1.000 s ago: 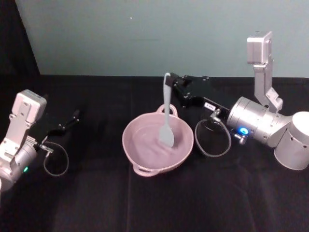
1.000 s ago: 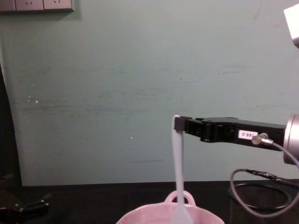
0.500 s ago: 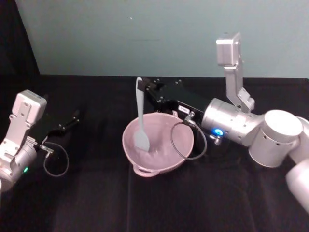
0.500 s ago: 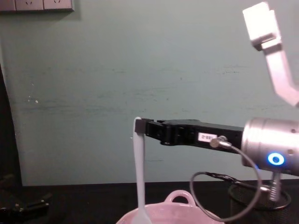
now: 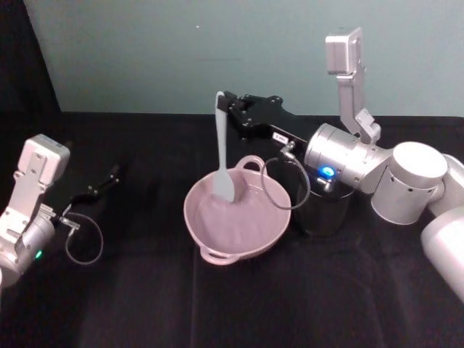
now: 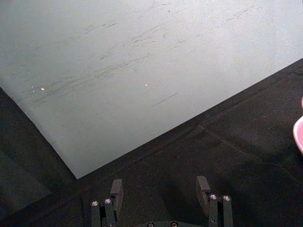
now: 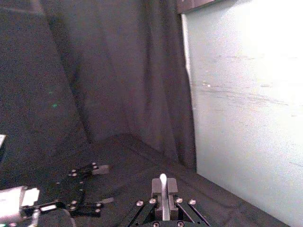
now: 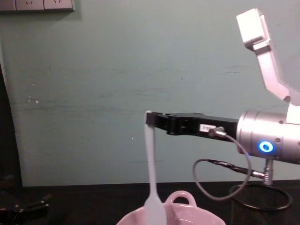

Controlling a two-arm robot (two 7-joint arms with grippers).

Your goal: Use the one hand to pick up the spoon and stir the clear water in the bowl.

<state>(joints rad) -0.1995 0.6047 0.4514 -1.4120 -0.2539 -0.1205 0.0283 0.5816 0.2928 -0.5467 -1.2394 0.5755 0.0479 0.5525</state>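
Observation:
My right gripper (image 5: 224, 103) is shut on the handle tip of the white spoon (image 5: 222, 156), which hangs straight down over the back left of the pale pink bowl (image 5: 270, 230). In the chest view the right gripper (image 8: 150, 118) holds the spoon (image 8: 151, 168) so its flat paddle sits at about the level of the bowl's rim (image 8: 194, 215). The clear water cannot be made out in the bowl. In the right wrist view the handle tip (image 7: 163, 182) shows between the shut fingers. My left gripper (image 5: 112, 175) is held open above the table at the left, its fingers (image 6: 116, 189) apart.
A black wire-mesh cup (image 5: 322, 210) stands right of the bowl, under my right wrist, with a grey cable loop (image 5: 279, 185) hanging over the bowl's right side. Black cloth covers the table. A pale green wall stands behind.
The right gripper swung the spoon from the bowl's right side to its left front, then back toward the rear, and the paddle has risen toward the rim.

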